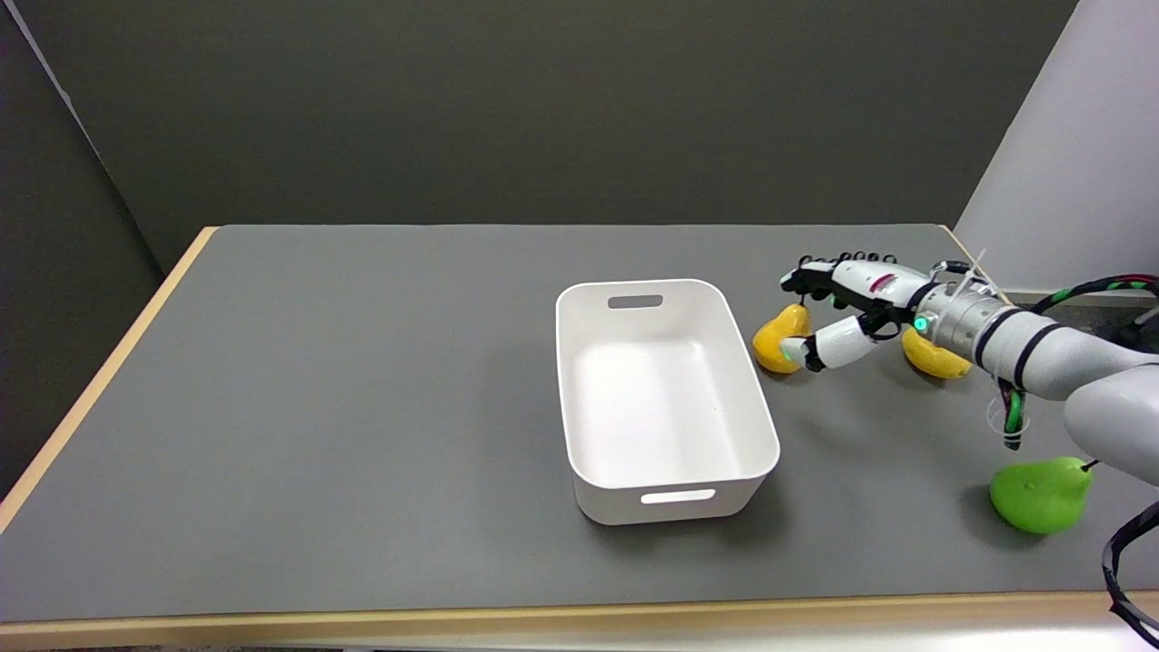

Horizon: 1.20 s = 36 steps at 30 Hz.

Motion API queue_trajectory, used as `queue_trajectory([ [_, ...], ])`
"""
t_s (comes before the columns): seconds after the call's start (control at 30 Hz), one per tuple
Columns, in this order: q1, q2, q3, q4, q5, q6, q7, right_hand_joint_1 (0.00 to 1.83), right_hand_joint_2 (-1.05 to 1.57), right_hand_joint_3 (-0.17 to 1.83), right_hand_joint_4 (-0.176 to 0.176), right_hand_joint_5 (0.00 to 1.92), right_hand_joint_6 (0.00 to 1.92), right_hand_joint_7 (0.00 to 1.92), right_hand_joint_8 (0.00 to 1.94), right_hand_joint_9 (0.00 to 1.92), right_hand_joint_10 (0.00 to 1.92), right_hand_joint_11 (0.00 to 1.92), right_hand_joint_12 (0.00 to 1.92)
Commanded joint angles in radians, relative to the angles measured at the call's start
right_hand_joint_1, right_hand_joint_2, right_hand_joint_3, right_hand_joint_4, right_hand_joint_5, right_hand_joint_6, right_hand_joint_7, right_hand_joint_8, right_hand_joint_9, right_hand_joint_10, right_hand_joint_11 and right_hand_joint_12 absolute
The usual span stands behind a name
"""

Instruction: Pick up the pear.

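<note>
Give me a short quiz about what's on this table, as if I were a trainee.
1. True or false: the white bin has fruit in it.
2. Which fruit do the fingers of the right hand reach around? A) the green fruit near the table's front edge B) the yellow pear beside the bin C) the yellow fruit behind the wrist
3. Fill in: in the picture, the pear lies on the bin's ___ side.
Key: 1 false; 2 B; 3 right.

Grey table (362, 407) (wood-edged), dark wall (543, 109)

A lab test bench is showing here: bare grey table (362, 407) sitting against plain dark partition walls (543, 109).
</note>
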Motion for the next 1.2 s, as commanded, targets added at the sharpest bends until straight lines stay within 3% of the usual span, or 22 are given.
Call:
queue_trajectory([
  [0.03, 0.090, -0.004, -0.135, -0.058, -0.004, 0.028, -0.005, 0.62, 0.55, 0.90, -0.024, 0.23, 0.43, 0.31, 0.37, 0.23, 0.80, 0.21, 1.39],
  [0.4, 0.075, -0.010, -0.135, -0.050, -0.006, 0.040, -0.005, 0.67, 0.56, 0.92, 0.006, 0.24, 0.44, 0.32, 0.37, 0.24, 0.81, 0.22, 1.40],
  [0.53, 0.052, -0.016, -0.148, -0.058, -0.018, 0.146, -0.005, 0.81, 0.58, 0.96, 0.037, 0.28, 0.49, 0.37, 0.41, 0.28, 0.86, 0.23, 1.41],
  [0.63, 0.041, -0.019, -0.149, -0.068, -0.021, 0.210, -0.006, 0.97, 0.68, 0.94, 0.067, 0.41, 0.91, 0.57, 0.67, 0.49, 1.08, 0.36, 1.54],
  [0.7, 0.038, -0.020, -0.151, -0.058, -0.020, 0.214, -0.020, 1.00, 0.80, 0.80, 0.048, 0.47, 1.15, 0.67, 0.94, 0.60, 1.21, 0.43, 1.63],
  [0.77, 0.037, -0.020, -0.151, -0.050, -0.010, 0.217, -0.076, 1.12, 1.21, 0.17, -0.010, 0.58, 1.57, 0.75, 1.45, 0.69, 1.34, 0.47, 1.78],
  [0.83, 0.033, -0.021, -0.146, -0.038, -0.005, 0.219, -0.124, 1.13, 1.20, 0.19, -0.014, 0.58, 1.58, 0.76, 1.45, 0.69, 1.40, 0.46, 1.85],
  [0.9, 0.032, -0.021, -0.143, -0.034, -0.004, 0.221, -0.137, 1.28, 1.23, 0.15, -0.090, 0.52, 1.62, 0.70, 1.51, 0.63, 1.67, 0.33, 1.91],
  [1.2, 0.035, -0.021, -0.141, -0.023, -0.004, 0.233, -0.138, 1.31, 1.17, 0.25, -0.112, 0.54, 1.62, 0.71, 1.47, 0.67, 1.70, 0.30, 1.92],
])
